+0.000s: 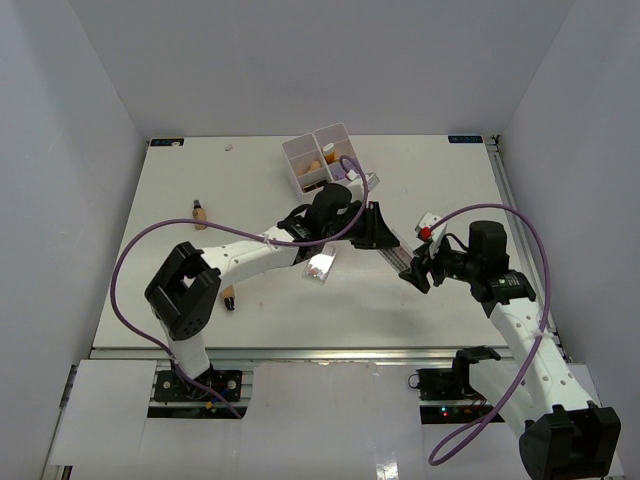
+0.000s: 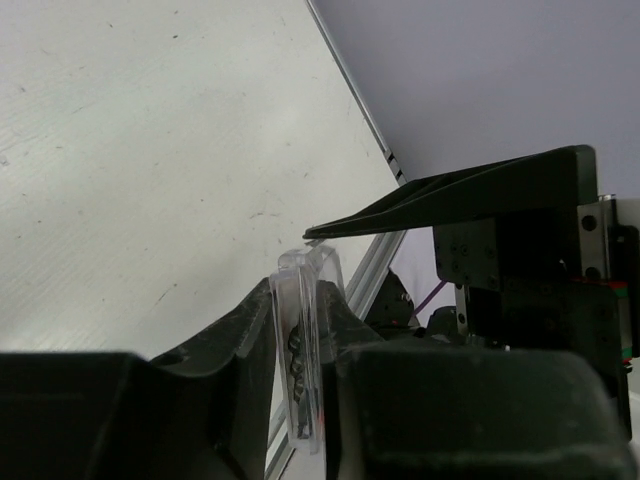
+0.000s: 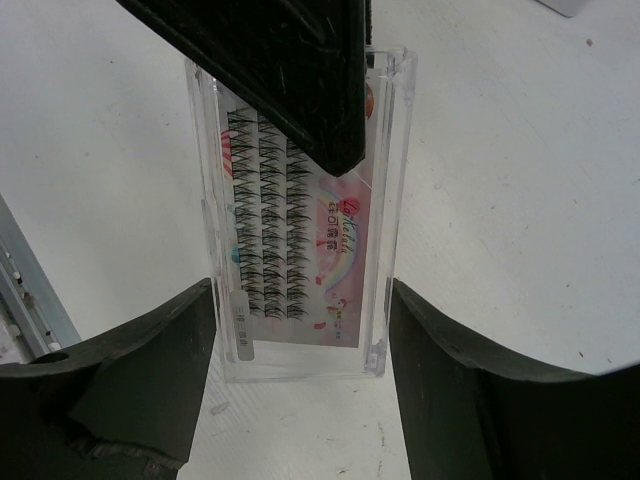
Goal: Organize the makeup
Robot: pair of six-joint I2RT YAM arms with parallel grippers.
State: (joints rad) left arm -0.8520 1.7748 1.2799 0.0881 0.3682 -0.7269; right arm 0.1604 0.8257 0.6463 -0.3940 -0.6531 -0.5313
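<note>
A clear palette with rows of black lashes on a pink card hangs above the table between both arms. My right gripper is shut on its two long side edges. My left gripper pinches its flat faces, edge-on in the left wrist view as the palette. One left finger lies across its upper part. From above, the palette spans the left gripper and the right gripper.
The white compartment box stands at the back centre with beige and orange pieces inside. A second clear pink case lies under the left arm. A tan bottle and a dark lipstick lie around.
</note>
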